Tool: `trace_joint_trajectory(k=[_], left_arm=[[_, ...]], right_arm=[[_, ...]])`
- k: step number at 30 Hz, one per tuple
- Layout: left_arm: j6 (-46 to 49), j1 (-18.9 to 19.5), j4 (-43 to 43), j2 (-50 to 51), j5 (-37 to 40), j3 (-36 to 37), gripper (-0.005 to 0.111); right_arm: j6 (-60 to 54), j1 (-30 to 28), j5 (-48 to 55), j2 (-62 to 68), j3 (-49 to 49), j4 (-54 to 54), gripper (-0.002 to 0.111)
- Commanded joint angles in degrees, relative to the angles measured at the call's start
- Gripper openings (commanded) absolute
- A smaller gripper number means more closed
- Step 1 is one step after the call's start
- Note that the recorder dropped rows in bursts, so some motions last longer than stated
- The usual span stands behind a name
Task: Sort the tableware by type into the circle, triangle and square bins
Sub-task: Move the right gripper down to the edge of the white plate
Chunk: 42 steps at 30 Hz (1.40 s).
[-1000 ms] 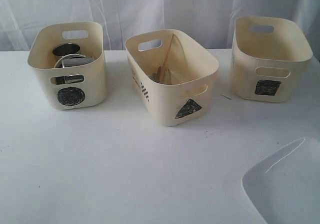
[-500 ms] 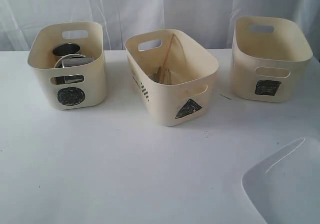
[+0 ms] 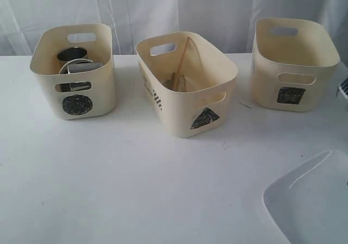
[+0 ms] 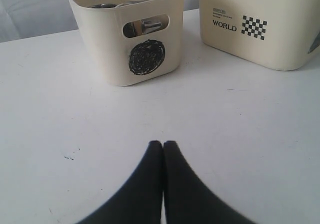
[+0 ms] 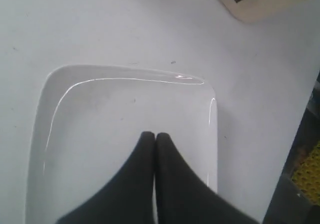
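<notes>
Three cream bins stand in a row at the back of the white table. The circle bin (image 3: 48, 97) on the left holds steel cups and a bowl (image 3: 76, 66). Wooden chopsticks (image 3: 182, 59) lean inside the triangle bin (image 3: 179, 112) in the middle. On the right, the square bin (image 3: 266, 83) shows nothing inside. A large white square plate (image 3: 312, 206) lies at the front right. My right gripper (image 5: 154, 135) is shut and empty over the plate (image 5: 100, 109). My left gripper (image 4: 163, 144) is shut and empty above bare table, short of the circle bin (image 4: 100, 39).
The triangle bin's side (image 4: 280, 39) carries "WORLD" lettering and a check pattern. A corner of the square bin (image 5: 260, 4) sits beyond the plate. The table's right edge drops to dark equipment (image 5: 300, 184). A small grey part (image 3: 343, 86) pokes in at the right edge.
A small grey part has come into the exterior view at the right edge beside the square bin. The bins and plate have not moved.
</notes>
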Motion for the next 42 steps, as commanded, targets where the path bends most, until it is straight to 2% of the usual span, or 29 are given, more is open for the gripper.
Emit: trace_joint_trajectory(k=[1,4,7,14,17,20,24,27,30,32,42], left_arm=[[-0.06,0.11,-0.14,-0.30,-0.20,0.29,0.000],[-0.06,0.11,-0.14,-0.30,-0.20,0.29,0.000],[-0.06,0.11,-0.14,-0.30,-0.20,0.29,0.000],[-0.06,0.11,-0.14,-0.30,-0.20,0.29,0.000],[-0.06,0.11,-0.14,-0.30,-0.20,0.29,0.000],[-0.06,0.11,-0.14,-0.30,-0.20,0.29,0.000],[-0.06,0.11,-0.14,-0.30,-0.20,0.29,0.000],[-0.06,0.11,-0.14,-0.30,-0.20,0.29,0.000],[-0.06,0.11,-0.14,-0.30,-0.20,0.29,0.000],[-0.06,0.11,-0.14,-0.30,-0.20,0.29,0.000],[-0.06,0.11,-0.14,-0.30,-0.20,0.29,0.000]], right_arm=[[0.46,3.21,0.92,3.19,-0.29,-5.90,0.000],[2.59,5.10,1.92,4.43,0.64,-11.65,0.000],[9.26,9.43,5.27,6.15,2.07,-16.93,0.000],[27.36,28.16,10.82,11.90,5.38,-21.18,0.000],[31.69,34.93,13.76,16.19,5.38,-23.02,0.001],[34.83,39.37,13.76,21.19,5.38,-25.02,0.010],[38.65,41.81,13.76,26.25,5.50,-25.14,0.032],[45.60,42.31,13.76,30.27,5.61,-25.14,0.050],[51.30,42.31,13.76,34.00,5.61,-24.93,0.061],[53.26,42.31,13.49,36.15,5.61,-24.93,0.064],[57.01,42.31,4.97,43.94,2.28,-24.06,0.064]])
